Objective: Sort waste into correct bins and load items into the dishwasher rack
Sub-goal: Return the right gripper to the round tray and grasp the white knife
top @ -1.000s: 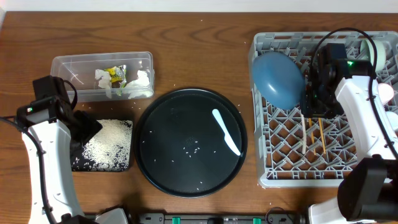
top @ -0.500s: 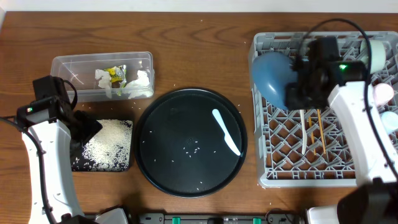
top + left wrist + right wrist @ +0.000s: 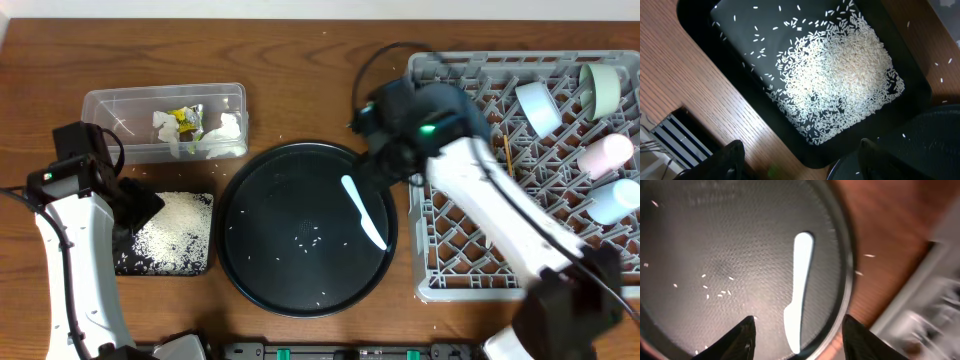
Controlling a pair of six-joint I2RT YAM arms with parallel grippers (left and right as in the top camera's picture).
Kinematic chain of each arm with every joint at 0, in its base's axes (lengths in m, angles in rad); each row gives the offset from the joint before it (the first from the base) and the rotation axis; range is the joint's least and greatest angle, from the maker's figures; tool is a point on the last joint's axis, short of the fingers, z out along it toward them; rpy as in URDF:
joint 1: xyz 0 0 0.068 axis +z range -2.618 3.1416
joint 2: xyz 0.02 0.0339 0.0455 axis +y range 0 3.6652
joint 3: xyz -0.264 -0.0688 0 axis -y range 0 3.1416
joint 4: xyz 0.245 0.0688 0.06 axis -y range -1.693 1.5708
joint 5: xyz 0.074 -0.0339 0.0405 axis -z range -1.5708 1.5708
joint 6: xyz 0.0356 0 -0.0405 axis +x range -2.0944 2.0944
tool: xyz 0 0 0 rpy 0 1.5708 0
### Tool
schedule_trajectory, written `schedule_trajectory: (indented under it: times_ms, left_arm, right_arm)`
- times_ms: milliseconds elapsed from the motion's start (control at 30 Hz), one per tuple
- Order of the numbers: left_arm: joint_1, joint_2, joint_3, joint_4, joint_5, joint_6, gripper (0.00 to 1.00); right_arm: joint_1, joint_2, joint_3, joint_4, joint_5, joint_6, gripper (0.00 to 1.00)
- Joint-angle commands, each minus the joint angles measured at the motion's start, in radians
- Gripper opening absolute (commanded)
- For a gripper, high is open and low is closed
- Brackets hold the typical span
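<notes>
White flat utensil (image 3: 800,280) lies on the large round black tray (image 3: 270,220), so your right pincer (image 3: 797,322) hangs over it, jaws apart & empty, prob. for pickup to the grey plastic grid rack (image 3: 450,270); left pincer (image 3: 797,150), wide & empty, hovers over the shallow black rectangular tray (image 3: 695,40).

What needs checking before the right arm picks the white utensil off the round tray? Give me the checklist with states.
1. Right gripper open and empty: ok.
2. White utensil in line with the gap between the fingers: ok.
3. Utensil edge raised enough off the round black tray to grip: cannot tell.
4. Loose rice grains apart from the utensil: ok.
5. Bare grid free in the dishwasher rack: ok.
6. Left gripper out of the way, over the shallow black tray: ok.
</notes>
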Motion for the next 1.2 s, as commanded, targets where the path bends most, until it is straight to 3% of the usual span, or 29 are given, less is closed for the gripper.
schedule_trajectory:
  times_ms: [0, 233, 567, 1167]
  left_arm:
    - [0.006, 0.004, -0.005, -0.003, -0.002, -0.005, 0.73]
    - [0.006, 0.004, -0.005, -0.003, -0.002, -0.005, 0.73]
    - [0.006, 0.004, -0.005, -0.002, -0.002, -0.005, 0.73]
    - [0.006, 0.004, -0.005, -0.002, -0.002, -0.005, 0.74]
  right_arm:
    - [0.039, 0.077, 0.002, 0.023, 0.011, 0.045, 0.52]
    - [0.071, 0.218, 0.002, 0.055, 0.037, 0.130, 0.52]
    - [0.086, 0.333, -0.003, 0.060, 0.037, 0.130, 0.50]
    - [0.123, 0.340, -0.030, 0.052, 0.170, 0.171, 0.17]
